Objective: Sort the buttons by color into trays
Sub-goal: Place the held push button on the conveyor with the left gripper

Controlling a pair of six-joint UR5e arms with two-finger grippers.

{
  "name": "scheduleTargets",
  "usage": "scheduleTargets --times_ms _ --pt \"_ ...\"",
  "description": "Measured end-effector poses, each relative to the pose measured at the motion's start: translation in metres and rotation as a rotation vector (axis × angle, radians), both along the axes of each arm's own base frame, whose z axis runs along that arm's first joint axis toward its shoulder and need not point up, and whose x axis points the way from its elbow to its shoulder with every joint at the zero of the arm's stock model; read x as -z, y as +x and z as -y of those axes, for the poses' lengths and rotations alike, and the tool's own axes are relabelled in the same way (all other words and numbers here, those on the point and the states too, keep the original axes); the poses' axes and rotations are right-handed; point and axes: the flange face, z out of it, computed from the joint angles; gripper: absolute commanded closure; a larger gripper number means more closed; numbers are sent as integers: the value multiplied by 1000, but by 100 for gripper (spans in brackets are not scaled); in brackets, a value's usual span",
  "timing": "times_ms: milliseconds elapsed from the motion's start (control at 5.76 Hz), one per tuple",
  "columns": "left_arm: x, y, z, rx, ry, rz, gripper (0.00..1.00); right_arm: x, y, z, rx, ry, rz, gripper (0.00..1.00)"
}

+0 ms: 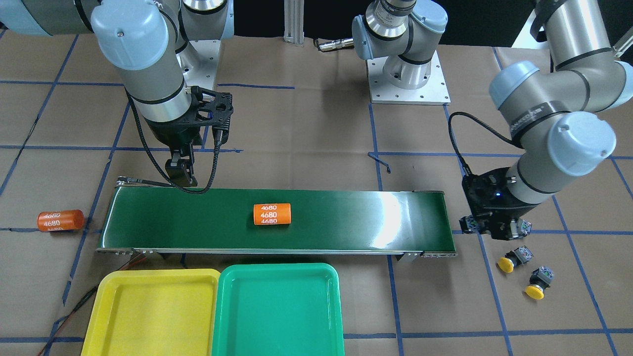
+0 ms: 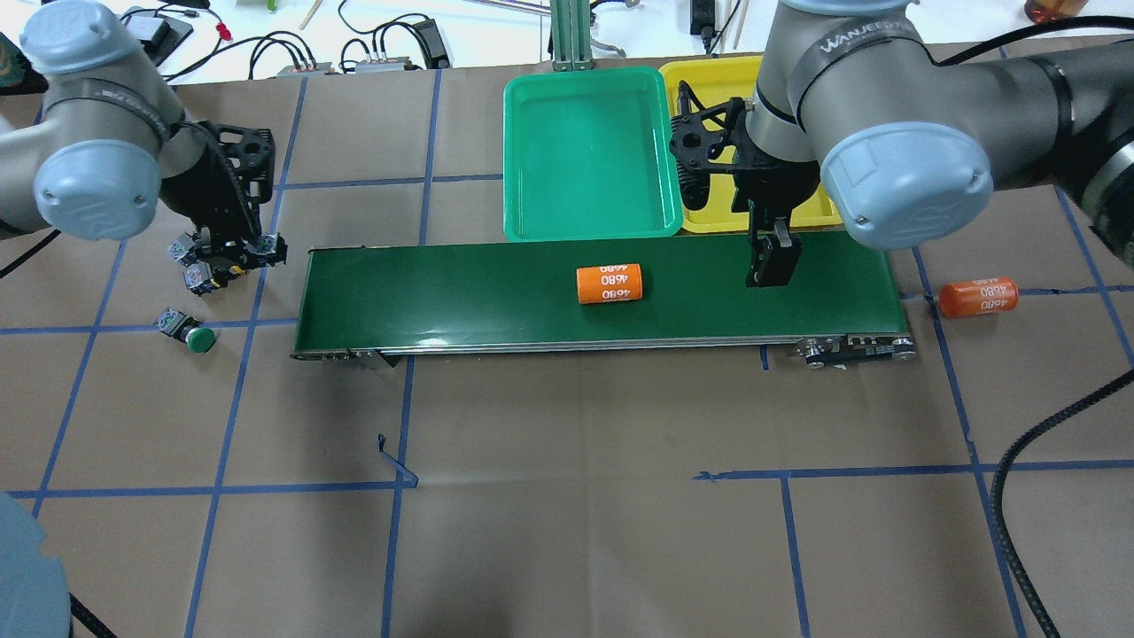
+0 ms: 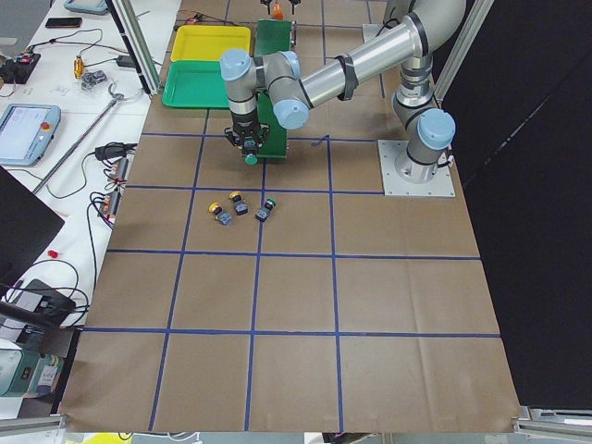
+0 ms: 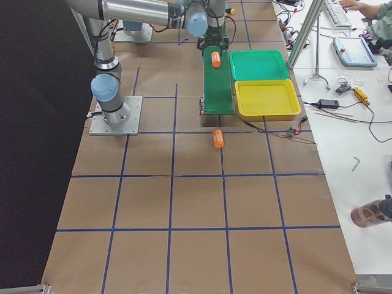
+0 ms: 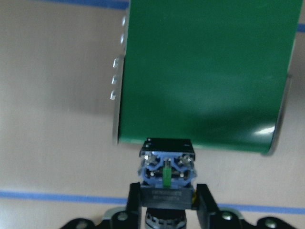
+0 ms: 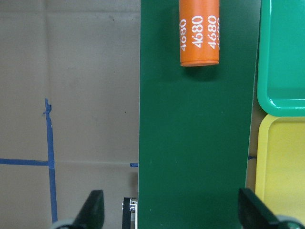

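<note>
- A long conveyor belt (image 1: 346, 222) of smooth, glossy dark-green material is lying across a table covered in matt brown paper (image 1: 296, 123), which is marked with a grid of blue tape.
- Two shallow, shiny plastic trays with rounded corners are sitting edge to edge along one long side of the belt: a yellow tray (image 1: 148, 316) and a green tray (image 1: 277, 316).
- The left pincer (image 5: 167, 198) is gripping the held button (image 5: 167, 162), its two black fingers clamped on the sides of the blocky black-and-blue body. It is hanging just off one end of the belt. The side view is showing a round green cap at the button's lower end.
- A second green button (image 2: 190, 335) is lying on the paper near that pincer, well apart from the trays.
- A yellow button (image 1: 507, 263) and another yellow button (image 1: 537, 287) are lying on their sides near each other on the paper, near the left pincer. Each has a round domed cap on a dark square body.
- The right pincer (image 6: 171, 212) is hanging over the other end of the belt with its fingers spread wide apart, gripping nothing.
- An orange cylinder (image 1: 272, 214) printed "4680" in white is lying on its side mid-belt. A second orange cylinder (image 1: 60, 220) is lying on the paper just past the belt's end.
</note>
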Motion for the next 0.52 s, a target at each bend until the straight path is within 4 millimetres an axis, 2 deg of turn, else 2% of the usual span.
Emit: scheduleTargets --times_ms 174,347,521 --pt "17 -34 -11 52 26 -41 94 0 0 0 0 0 0 0" --pt "32 -55 -24 77 37 -62 13 0 0 0 0 0 0 0" --pt "40 -67 -31 88 34 -68 7 0 0 0 0 0 0 0"
